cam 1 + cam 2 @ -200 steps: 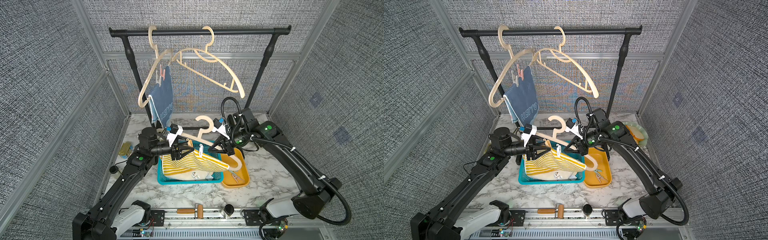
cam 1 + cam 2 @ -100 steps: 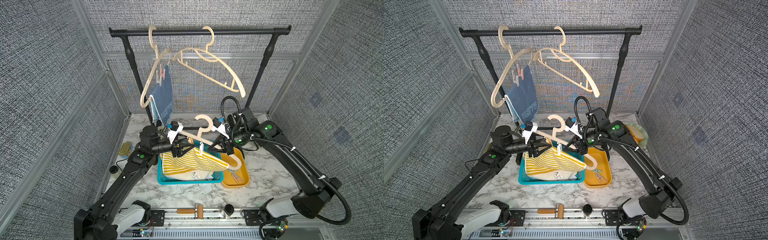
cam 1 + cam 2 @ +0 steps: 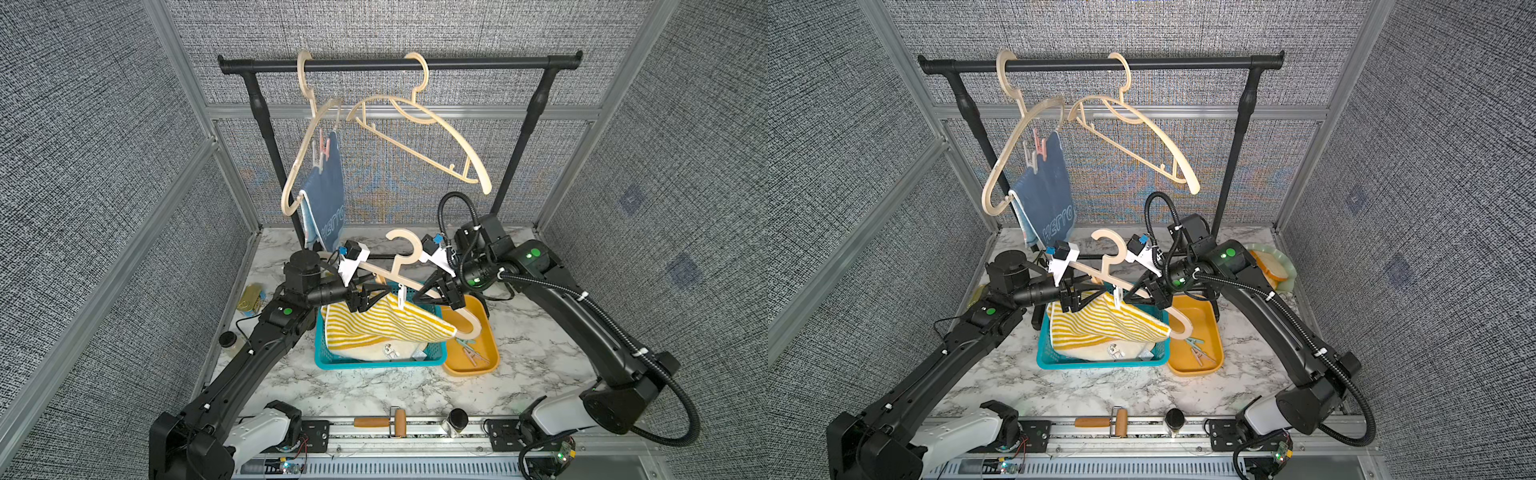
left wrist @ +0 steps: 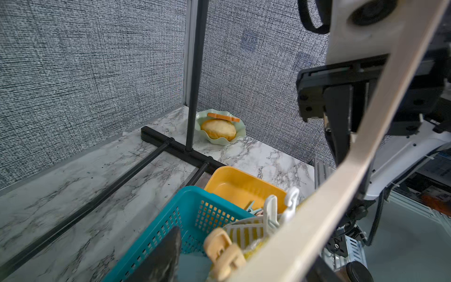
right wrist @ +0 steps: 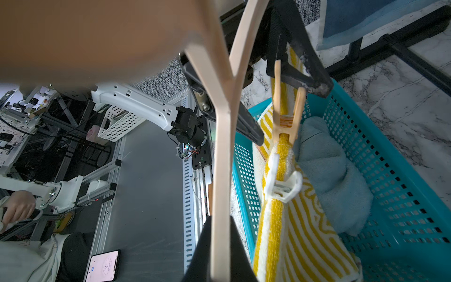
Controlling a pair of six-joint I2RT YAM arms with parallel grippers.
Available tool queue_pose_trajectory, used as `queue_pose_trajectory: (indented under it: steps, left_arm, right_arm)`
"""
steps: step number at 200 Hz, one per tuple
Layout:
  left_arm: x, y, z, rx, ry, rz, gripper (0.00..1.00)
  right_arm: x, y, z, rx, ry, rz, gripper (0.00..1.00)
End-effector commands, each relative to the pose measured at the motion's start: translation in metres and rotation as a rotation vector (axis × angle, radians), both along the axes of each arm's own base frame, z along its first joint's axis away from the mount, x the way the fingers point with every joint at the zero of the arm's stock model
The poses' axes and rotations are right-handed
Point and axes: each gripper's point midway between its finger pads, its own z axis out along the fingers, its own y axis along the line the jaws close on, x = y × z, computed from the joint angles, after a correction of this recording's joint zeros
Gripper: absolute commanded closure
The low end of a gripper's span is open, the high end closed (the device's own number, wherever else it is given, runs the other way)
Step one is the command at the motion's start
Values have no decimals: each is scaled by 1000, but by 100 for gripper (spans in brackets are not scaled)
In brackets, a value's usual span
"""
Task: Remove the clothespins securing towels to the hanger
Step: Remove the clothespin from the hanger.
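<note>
My right gripper (image 3: 434, 291) is shut on a beige hanger (image 3: 399, 270) held over the teal basket (image 3: 374, 362). A yellow-and-white striped towel (image 3: 386, 328) hangs from it, pinned by a white clothespin (image 5: 280, 185) and a beige clothespin (image 5: 285, 114). My left gripper (image 3: 370, 300) is open with its fingers (image 5: 300, 63) either side of the beige clothespin, one tip touching a handle. On the rail, a dark blue towel (image 3: 328, 195) hangs from another hanger by a pink clothespin (image 3: 326, 147) and a beige one. An aqua towel (image 5: 329, 171) lies in the basket.
An orange tray (image 3: 484, 368) beside the basket holds loose clothespins (image 3: 469, 353). A bare hanger (image 3: 428, 141) hangs from the black rack rail (image 3: 399, 64). A green plate with bread (image 3: 1273, 268) sits back right. A tin (image 3: 251, 297) lies left; a roller (image 3: 399, 422) and jar (image 3: 457, 417) stand at the front.
My left gripper has shifted slightly right toward the beige clothespin and its jaws have widened a little. The rail hanger with the blue towel has swung. The right gripper keeps its hold.
</note>
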Motion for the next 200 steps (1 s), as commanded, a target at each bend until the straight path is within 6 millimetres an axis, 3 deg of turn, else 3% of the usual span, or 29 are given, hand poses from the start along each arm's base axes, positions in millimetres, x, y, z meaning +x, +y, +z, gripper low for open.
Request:
queue_pose_trajectory:
  steps: [1,52,76,125,200]
  left_arm:
    - [-13,-4,5,-24,-3,-87,33]
    - [-29,-4,0,-23,6,-161,45]
    - [-32,-1,-2,-5,12,-153,46]
    - [-45,5,10,-30,1,-182,51]
    - [-47,6,12,-42,42,-215,64]
  right_arm:
    - [-10,5,15,77,-14,81,100]
    - [-16,2,16,98,18,120,100]
    - [-15,-4,18,120,31,123,100]
    - [-13,-5,14,119,45,119,100]
    - [-11,-5,10,104,44,105,100]
